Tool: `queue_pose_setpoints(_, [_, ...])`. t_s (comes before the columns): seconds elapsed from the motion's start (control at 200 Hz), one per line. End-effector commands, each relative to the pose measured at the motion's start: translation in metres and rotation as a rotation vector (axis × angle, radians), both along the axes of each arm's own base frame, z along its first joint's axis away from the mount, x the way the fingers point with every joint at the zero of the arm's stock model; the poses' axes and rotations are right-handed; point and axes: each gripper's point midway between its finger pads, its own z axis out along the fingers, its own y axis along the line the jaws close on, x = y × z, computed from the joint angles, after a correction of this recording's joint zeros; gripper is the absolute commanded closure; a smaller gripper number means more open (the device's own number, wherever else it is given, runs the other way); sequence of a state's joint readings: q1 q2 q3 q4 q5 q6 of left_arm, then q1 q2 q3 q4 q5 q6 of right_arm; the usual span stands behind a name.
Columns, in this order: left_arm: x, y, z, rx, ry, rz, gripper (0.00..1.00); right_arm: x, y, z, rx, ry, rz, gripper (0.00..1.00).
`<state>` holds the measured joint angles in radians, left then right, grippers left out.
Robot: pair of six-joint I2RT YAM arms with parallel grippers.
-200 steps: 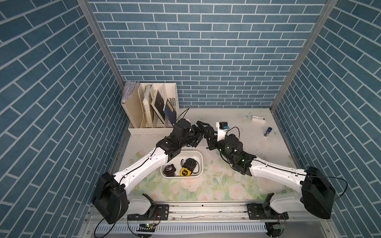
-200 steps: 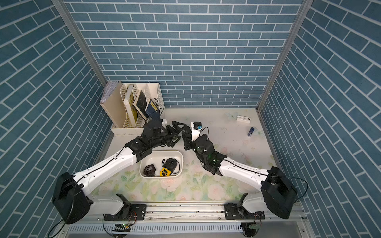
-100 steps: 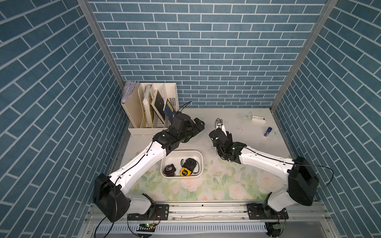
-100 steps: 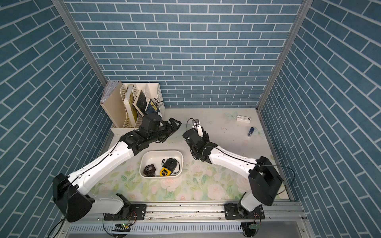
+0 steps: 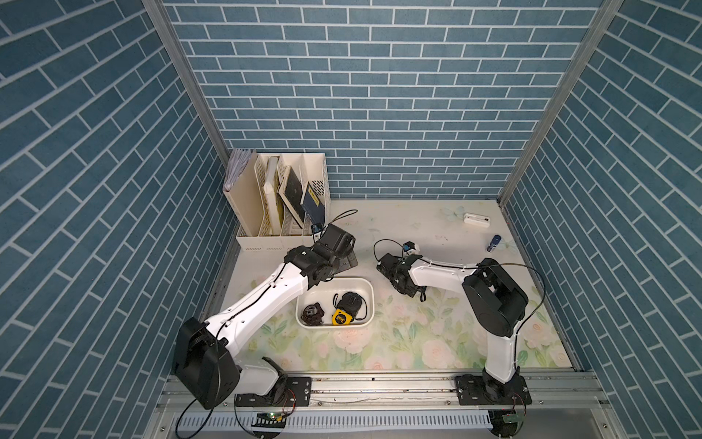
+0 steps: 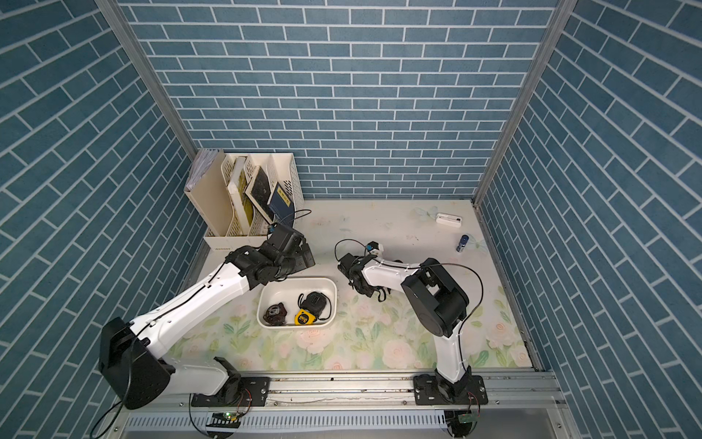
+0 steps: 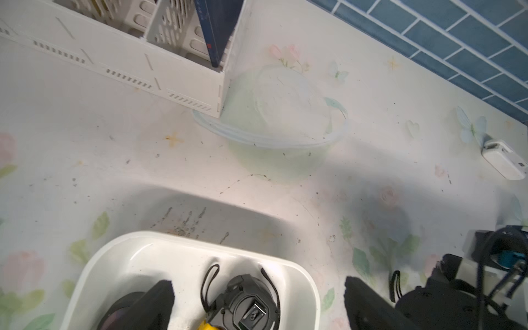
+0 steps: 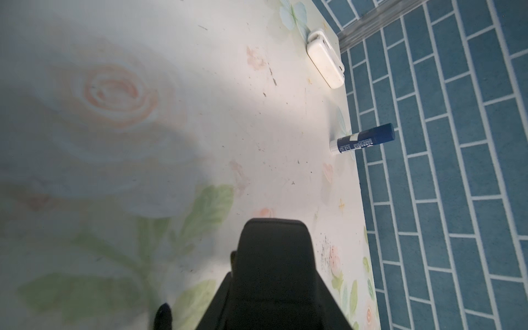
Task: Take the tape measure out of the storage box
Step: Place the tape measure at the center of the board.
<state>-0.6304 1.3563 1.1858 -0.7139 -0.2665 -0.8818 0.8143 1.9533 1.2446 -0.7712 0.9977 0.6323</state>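
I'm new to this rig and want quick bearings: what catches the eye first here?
A white tub sits mid-table on the flowered mat, holding a bright yellow tape measure. The white-and-black left arm and right arm flank it, and a cream file rack stands in the far left corner.

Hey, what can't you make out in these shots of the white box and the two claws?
- Left wrist view: yellow tape measure cut off by the bottom edge.
- Same view: brown item in the storage box half hidden behind a left claw finger.
- All views: whether the shut right claw holds the black strap; its own body covers it.
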Motion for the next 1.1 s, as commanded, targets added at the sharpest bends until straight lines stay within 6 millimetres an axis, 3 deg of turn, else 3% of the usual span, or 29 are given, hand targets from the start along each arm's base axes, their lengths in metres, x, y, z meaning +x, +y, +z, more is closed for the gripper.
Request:
queue_pose_setpoints(0.0, [-0.005, 0.021, 0.004, 0.066, -0.018, 0.046, 0.02, 0.004, -0.011, -0.006, 0.003, 0.004, -0.050, 1.00])
queue_pose_setpoints(0.285, [-0.007, 0.028, 0.004, 0.068, -0.034, 0.085, 0.02, 0.017, -0.032, -0.033, 0.086, 0.089, -0.125, 1.00])
queue_pose_setpoints(0.545, [-0.008, 0.029, 0.005, 0.071, -0.032, 0.082, 0.04, 0.020, -0.025, -0.054, 0.122, 0.159, -0.106, 1.00])
queue_pose_setpoints(0.755, [-0.009, 0.028, 0.004, 0.062, -0.030, 0.079, 0.05, 0.016, -0.018, -0.063, 0.175, 0.198, -0.086, 0.72])
queue_pose_setpoints(1.095, [-0.008, 0.024, 0.004, 0.055, -0.023, 0.070, 0.04, 0.017, -0.018, -0.057, 0.178, 0.186, -0.086, 0.45])
